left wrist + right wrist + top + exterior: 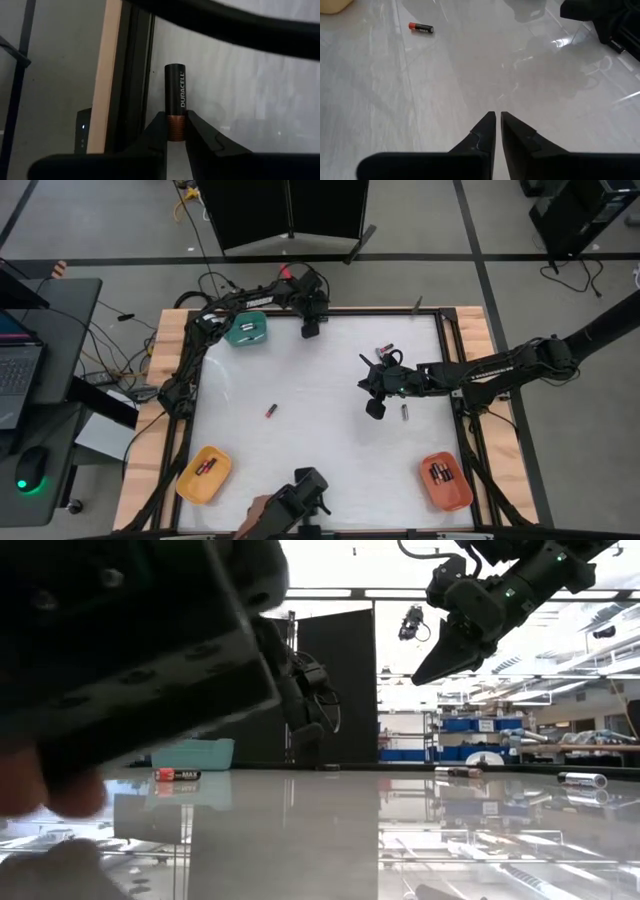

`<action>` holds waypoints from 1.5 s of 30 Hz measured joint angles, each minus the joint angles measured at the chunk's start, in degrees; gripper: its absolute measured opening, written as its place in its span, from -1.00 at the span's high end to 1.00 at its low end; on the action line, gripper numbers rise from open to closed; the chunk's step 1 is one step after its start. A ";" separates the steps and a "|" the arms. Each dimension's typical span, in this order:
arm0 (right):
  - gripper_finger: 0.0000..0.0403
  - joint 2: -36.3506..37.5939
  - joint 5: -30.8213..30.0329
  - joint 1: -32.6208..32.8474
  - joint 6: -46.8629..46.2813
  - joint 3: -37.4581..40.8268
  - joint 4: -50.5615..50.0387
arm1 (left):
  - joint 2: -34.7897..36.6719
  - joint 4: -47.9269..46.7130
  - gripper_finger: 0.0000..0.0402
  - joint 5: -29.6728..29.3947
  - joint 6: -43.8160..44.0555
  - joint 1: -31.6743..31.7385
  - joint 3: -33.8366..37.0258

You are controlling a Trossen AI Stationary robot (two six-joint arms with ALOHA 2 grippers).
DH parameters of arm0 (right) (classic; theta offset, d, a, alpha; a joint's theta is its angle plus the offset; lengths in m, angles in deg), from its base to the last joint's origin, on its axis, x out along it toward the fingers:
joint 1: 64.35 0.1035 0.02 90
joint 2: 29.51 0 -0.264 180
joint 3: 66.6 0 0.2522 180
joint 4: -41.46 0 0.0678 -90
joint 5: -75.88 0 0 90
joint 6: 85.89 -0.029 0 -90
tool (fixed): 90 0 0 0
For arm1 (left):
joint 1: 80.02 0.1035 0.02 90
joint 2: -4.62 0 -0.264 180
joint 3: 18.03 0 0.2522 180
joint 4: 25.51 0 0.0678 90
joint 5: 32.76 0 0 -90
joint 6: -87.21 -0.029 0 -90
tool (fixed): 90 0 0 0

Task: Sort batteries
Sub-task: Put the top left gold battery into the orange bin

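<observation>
My left gripper (pixel 310 329) is at the table's far edge, beside the green tray (pixel 245 330). It is shut on a black battery with a copper end (pixel 175 90). My right gripper (pixel 375 409) hangs above the table's right half, shut, with nothing between its fingers (pixel 495 116). A red-and-black battery (pixel 271 411) lies on its side on the white table left of centre, and also shows in the right wrist view (pixel 421 28). Two batteries (pixel 385 348) lie at the far right, and one more (pixel 405 412) lies just right of my right gripper. My left gripper pinches the battery's copper-coloured end (pixel 175 128) between its two fingertips (pixel 159 120). The battery lies in line with the fingers and its black body juts out past them. The fingers slant steeply down toward the right, along the far edge. I cannot tell whether the battery touches the table.
A yellow tray (pixel 203 473) at the near left and an orange tray (pixel 445 480) at the near right each hold batteries. A dark device with a person's hand (pixel 290 505) sits at the near edge and blocks the left of the low view. A black rail (pixel 131 75) and a wooden border frame the table.
</observation>
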 joint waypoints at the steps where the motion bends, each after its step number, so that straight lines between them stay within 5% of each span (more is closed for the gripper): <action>1: 0.81 0.00 0.00 0.00 0.00 0.00 0.00 | 0.19 -0.41 0.76 -0.80 -0.09 -0.12 0.00; 9: 0.84 0.00 -0.64 -0.69 1.51 0.00 -2.62 | 4.41 -4.43 0.77 -4.71 -0.35 -0.59 0.57; 16: 0.88 0.00 -1.71 -0.70 3.35 0.00 -3.30 | 11.83 -0.34 0.77 0.33 2.85 -0.98 6.43; 25: 0.91 0.00 -2.74 -0.70 6.73 2.24 4.20 | 27.66 31.93 0.77 5.92 12.04 -3.52 33.96; 34: 0.86 -0.09 -0.55 -1.40 5.97 14.90 42.24 | 44.04 69.36 0.77 11.35 31.01 -12.06 61.52; 39: 0.66 -0.09 -0.32 -1.02 6.31 15.64 53.23 | 46.59 88.10 0.77 11.68 47.03 -18.36 70.05; 45: 0.32 -0.11 1.63 -0.96 6.40 10.70 53.44 | 46.62 96.04 0.77 9.03 48.65 -26.71 70.83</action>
